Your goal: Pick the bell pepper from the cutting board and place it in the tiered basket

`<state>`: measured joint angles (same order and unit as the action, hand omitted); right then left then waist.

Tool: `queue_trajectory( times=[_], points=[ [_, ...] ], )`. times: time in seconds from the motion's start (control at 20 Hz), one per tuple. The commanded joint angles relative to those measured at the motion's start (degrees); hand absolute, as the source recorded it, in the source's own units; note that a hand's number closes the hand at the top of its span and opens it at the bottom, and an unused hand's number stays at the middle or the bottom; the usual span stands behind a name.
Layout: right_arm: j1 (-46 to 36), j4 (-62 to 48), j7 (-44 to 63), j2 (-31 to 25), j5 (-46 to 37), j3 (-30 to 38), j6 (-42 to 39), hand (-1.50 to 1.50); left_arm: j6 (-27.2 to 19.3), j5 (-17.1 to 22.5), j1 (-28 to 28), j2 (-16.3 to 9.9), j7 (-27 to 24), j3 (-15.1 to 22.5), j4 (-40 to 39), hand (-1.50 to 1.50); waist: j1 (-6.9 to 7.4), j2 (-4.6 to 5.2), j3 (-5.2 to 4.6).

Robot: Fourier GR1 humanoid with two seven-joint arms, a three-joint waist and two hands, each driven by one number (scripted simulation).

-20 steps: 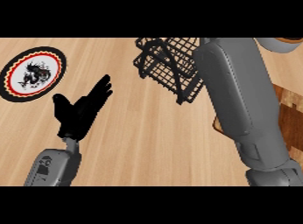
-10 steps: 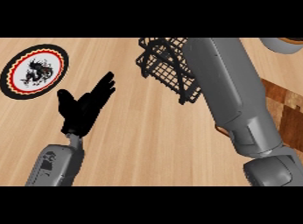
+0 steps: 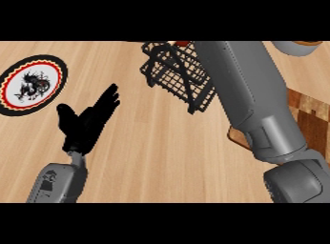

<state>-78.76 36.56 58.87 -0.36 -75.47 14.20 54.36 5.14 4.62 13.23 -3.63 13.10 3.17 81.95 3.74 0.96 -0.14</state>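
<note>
The black wire tiered basket (image 3: 178,76) stands at the top middle of the counter. My right forearm (image 3: 256,100) rises from the lower right past the basket's right side to the top edge, where the right hand is out of sight. A small red patch (image 3: 182,43) shows at the basket's top, beside the arm; I cannot tell what it is. No bell pepper can be made out for certain. A checkered wooden cutting board (image 3: 319,119) lies at the right, mostly behind the arm. My left hand (image 3: 87,119) rests open on the left, fingers up.
A round plate (image 3: 28,85) with a black rim and a dark figure in its middle lies at the far left. A grey round object (image 3: 298,46) pokes in at the top right corner. Bare wooden counter (image 3: 160,162) spreads between the arms.
The right forearm has shifted slightly, and the basket and plate sit a little lower in view. The left hand has barely moved.
</note>
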Motion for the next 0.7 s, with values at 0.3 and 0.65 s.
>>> queue_trajectory(
  times=[0.3, 0.65],
  points=[
    [5.9, 12.8, 17.1, 0.3, -5.2, -7.4, -4.4, -1.5, -0.3, -0.1, -3.6, -1.5, -2.1, -2.4, -1.2, 0.0, -5.05, -2.39, 0.05],
    [17.8, 28.4, 16.1, 0.4, 4.9, -18.4, -14.0, -1.5, -1.8, 0.8, -4.3, -1.3, 0.8, -3.5, 0.6, 0.0, -7.09, -3.74, 0.17]
  ],
)
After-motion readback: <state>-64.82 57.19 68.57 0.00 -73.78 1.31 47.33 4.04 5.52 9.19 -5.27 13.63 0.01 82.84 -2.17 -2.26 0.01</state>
